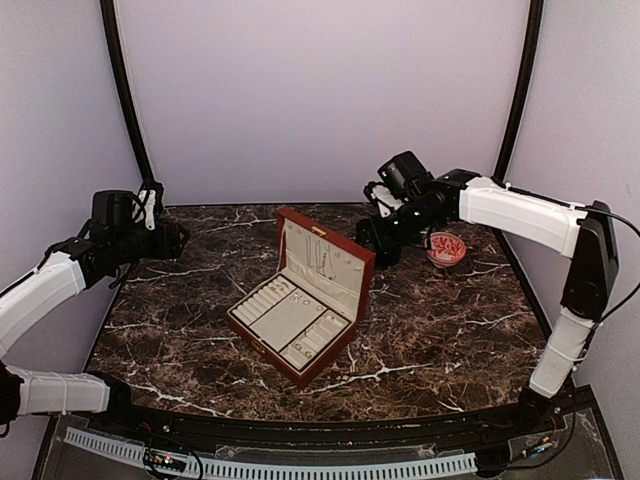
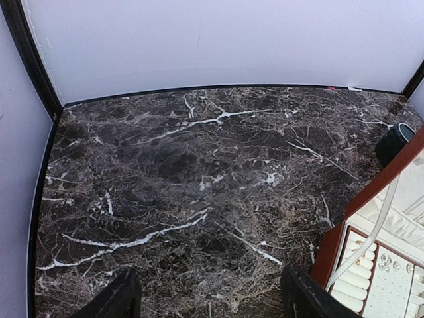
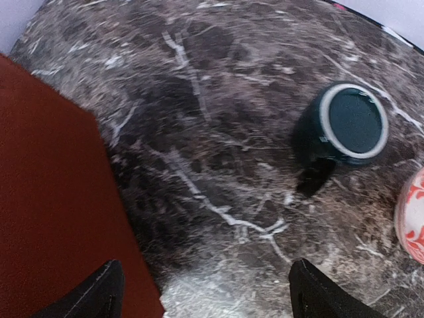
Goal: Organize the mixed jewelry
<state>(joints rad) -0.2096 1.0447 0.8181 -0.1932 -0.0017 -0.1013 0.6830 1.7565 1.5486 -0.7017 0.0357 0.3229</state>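
Note:
The mixed jewelry shows as tiny silvery pieces [image 1: 279,290] on the cream tray of the open red-brown box [image 1: 345,288], with fine chains [image 1: 322,262] hanging in its lid. A few studs [image 2: 387,261] appear at the lower right of the left wrist view. My left gripper [image 1: 176,241] [image 2: 211,291] hangs open over bare marble left of the box, holding nothing. Behind the lid, my right gripper [image 1: 372,238] [image 3: 207,288] is open and empty. It sits between the lid's red back [image 3: 53,212] and a dark mug [image 3: 348,122].
A red-and-white patterned bowl [image 1: 446,248] [image 3: 414,215] sits to the right of the mug [image 2: 395,142]. The dark marble table [image 1: 430,340] is walled at the back and sides. Black corner posts [image 1: 125,95] stand at the back corners.

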